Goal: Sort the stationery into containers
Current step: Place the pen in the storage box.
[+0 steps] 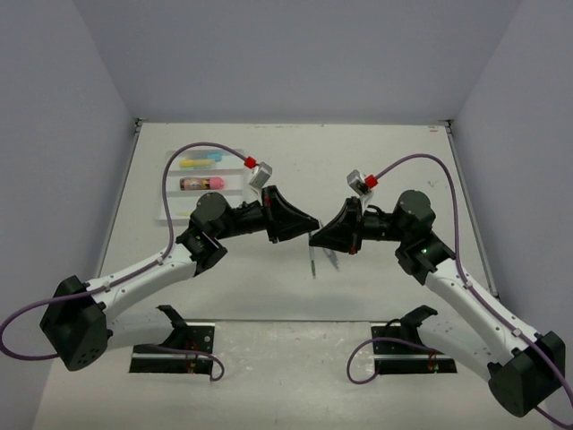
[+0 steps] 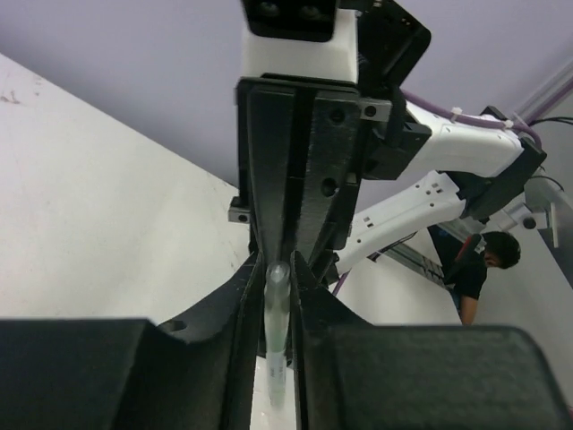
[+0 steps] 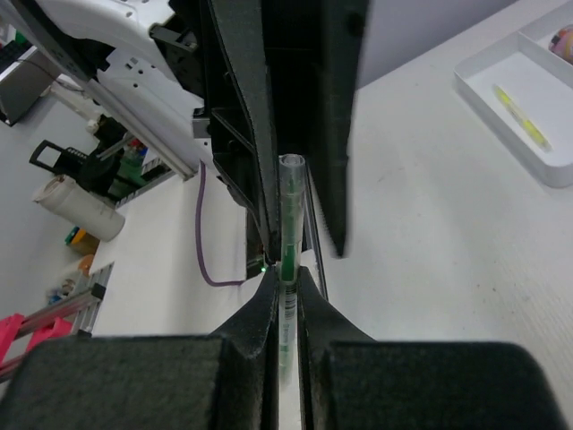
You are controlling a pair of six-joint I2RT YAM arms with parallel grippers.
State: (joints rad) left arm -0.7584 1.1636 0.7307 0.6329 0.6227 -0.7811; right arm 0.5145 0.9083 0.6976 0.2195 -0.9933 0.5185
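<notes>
A slim pale green pen [image 3: 288,235] is held in mid-air between both grippers over the middle of the table. My right gripper [image 3: 285,279] is shut on one end of it. My left gripper [image 2: 276,269] faces it tip to tip and is closing on the other end of the pen [image 2: 276,313]. In the top view the left gripper [image 1: 304,227] and right gripper [image 1: 318,236] meet. The tray [image 1: 235,199] lies at the back left. It holds a yellow marker [image 1: 199,162] and a stubby pink-and-brown one [image 1: 201,183]. Two more pens [image 1: 316,262] lie on the table under the grippers.
The right wrist view shows the tray's near corner [image 3: 501,100] with a yellow-green pen [image 3: 524,118] in one compartment. Purple cables [image 1: 179,157] arc above both arms. White walls close the table at the back and both sides.
</notes>
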